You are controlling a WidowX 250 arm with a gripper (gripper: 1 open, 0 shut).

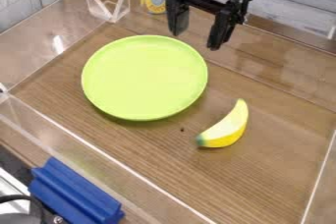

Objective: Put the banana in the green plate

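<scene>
Still awaiting pickup: short curved yellow plastic banana (225, 127) lying on the wooden table (276, 90), just beside the large round lime-green plastic plate (143, 77), not touching it. Black claw (199, 33) hanging high behind the plate, pointing down, spread wide, holding and touching nothing. Next, probably: travelling over the banana, descending, closing across its middle.

Green plate (144, 77) plain lime green. Banana (226, 127) yellow, greenish tip. Gripper (199, 29) black. Desk (269, 95) brown wood grain. Blue thing (74, 196) far below gripper.
</scene>
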